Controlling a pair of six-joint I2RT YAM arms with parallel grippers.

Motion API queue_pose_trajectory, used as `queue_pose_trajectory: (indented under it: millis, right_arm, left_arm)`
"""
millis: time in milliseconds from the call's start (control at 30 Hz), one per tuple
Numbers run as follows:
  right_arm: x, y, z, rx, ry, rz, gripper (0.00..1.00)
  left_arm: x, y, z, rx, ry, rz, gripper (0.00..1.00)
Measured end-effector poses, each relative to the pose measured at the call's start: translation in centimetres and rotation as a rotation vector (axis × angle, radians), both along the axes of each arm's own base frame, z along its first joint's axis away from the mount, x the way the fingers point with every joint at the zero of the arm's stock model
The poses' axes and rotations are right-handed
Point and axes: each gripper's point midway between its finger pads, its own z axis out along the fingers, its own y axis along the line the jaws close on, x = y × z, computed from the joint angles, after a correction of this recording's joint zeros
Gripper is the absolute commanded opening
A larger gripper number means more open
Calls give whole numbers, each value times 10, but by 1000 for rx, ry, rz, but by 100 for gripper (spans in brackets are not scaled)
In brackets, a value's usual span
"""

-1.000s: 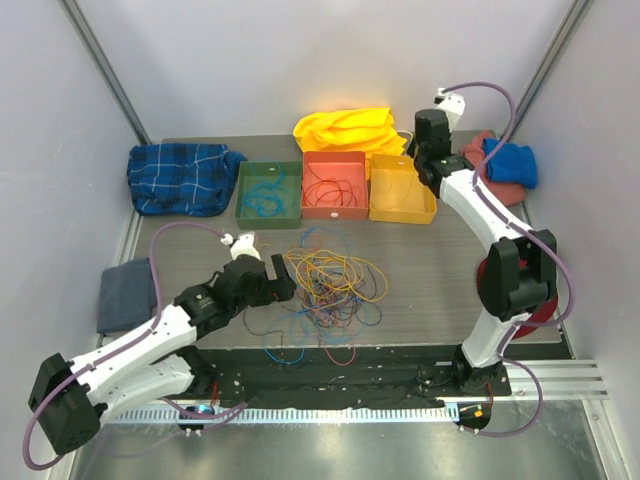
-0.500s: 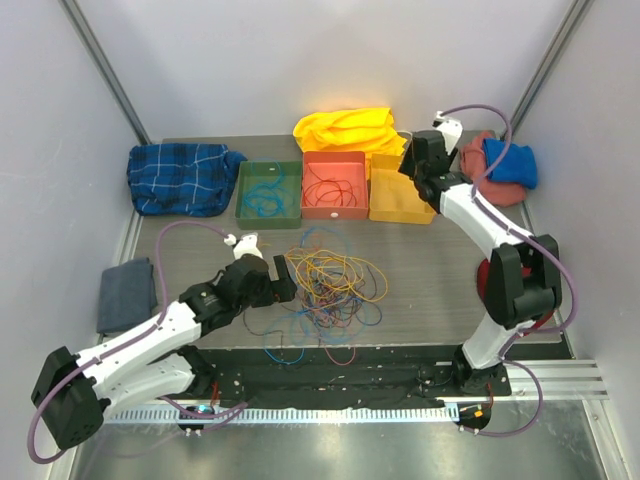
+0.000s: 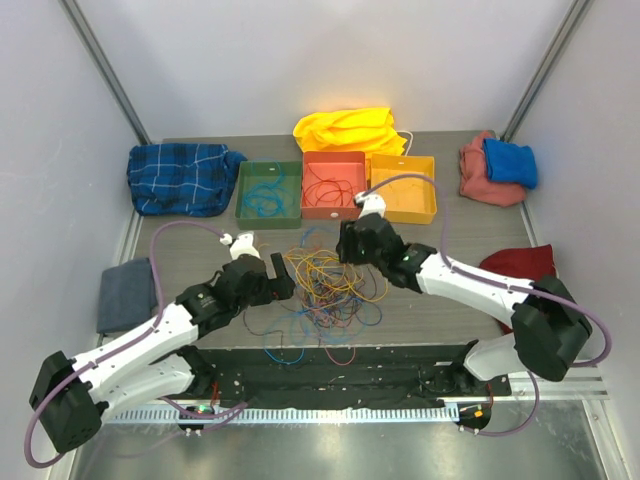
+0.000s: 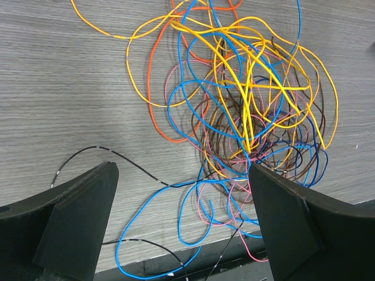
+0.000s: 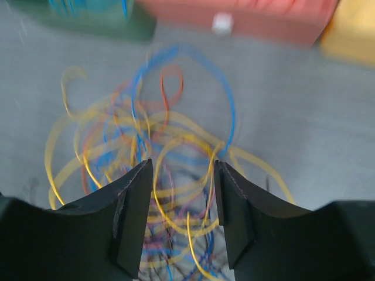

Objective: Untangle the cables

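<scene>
Cables [image 3: 330,285] lie in one multicoloured tangle at the middle of the grey table [image 3: 470,240], in front of the red bin [image 3: 320,212]; left gripper [image 4: 183,175] sits at the heap's left edge, fingers spread wide, holding nothing; right gripper [image 5: 179,170] hangs over the heap's far side, jaws parted more narrowly, empty; its wrist view is blurred.

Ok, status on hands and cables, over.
Left hand open at the edge of the cables. Right hand open above them, empty. All one tangled heap, none gripped. Bins behind, not in the way.
</scene>
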Motion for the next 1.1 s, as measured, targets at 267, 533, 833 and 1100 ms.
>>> queue_pose_trajectory:
  millis: [267,533,833,1100]
  right_arm:
    - [-44,25,-38,-39,76,138,52]
    - [-59,31,-46,-44,68,178,51]
    - [-53,27,-79,-155,100,164,50]
    - [-38,26,-91,-228,86,136,46]
  left_arm:
    - [1,1,4,-18,-5,26,100]
    - [2,1,4,-18,-7,34,100]
    - [3,0,-1,-5,13,37,100]
    - [3,0,-1,-13,16,44,100]
